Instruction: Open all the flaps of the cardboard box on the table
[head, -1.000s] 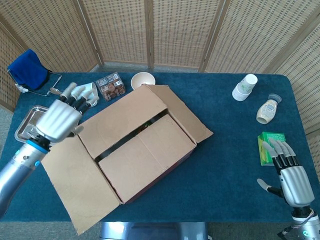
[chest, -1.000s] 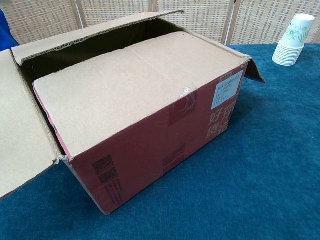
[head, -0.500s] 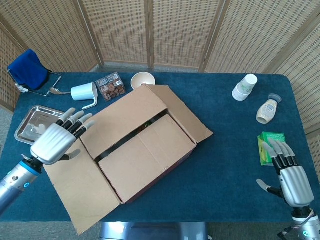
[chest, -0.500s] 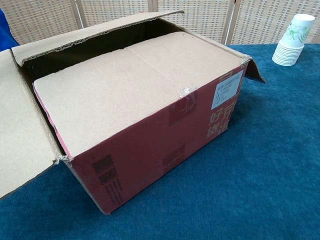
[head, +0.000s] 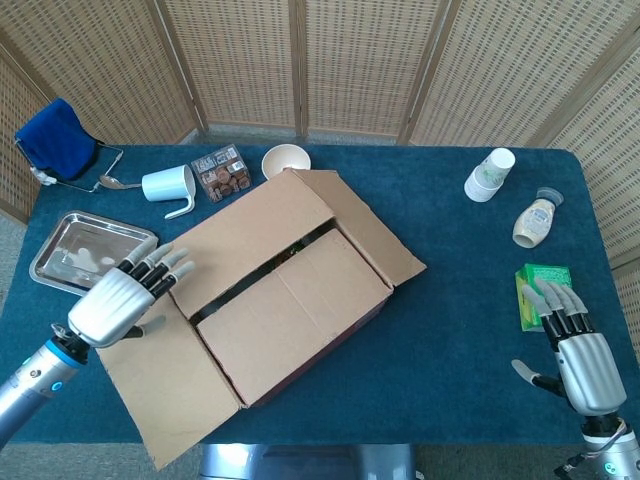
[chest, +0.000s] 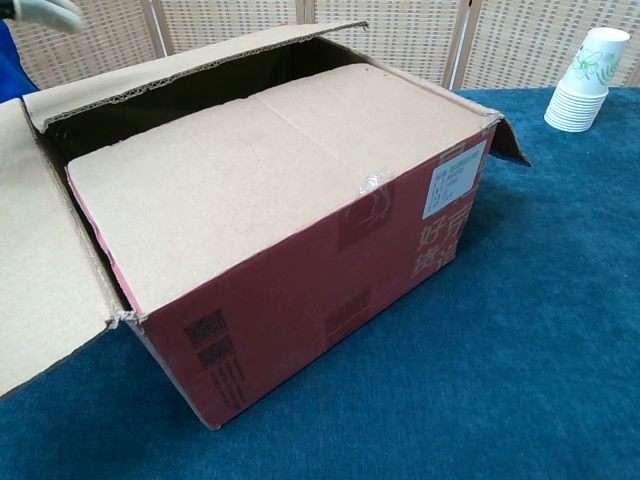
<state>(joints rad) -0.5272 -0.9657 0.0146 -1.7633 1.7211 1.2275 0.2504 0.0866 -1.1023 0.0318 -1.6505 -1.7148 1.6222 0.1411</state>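
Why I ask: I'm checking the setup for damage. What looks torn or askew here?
Only the cardboard box: torn clear tape sticks up at its front top edge, and it sits skewed to the table edges.

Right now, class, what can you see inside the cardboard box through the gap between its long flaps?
Inside the cardboard box, the gap shows only dark shadow and a few unclear shapes. The near long flap lies flat over most of the opening, so the contents stay hidden.

The left hand (head: 125, 295) reaches in from the lower left on a raised forearm, back upward, fingers (head: 165, 268) spread and straight, holding nothing. The right hand (head: 578, 350) stands at the lower right, back toward the head camera, fingers straight and apart, thumb out to the side.
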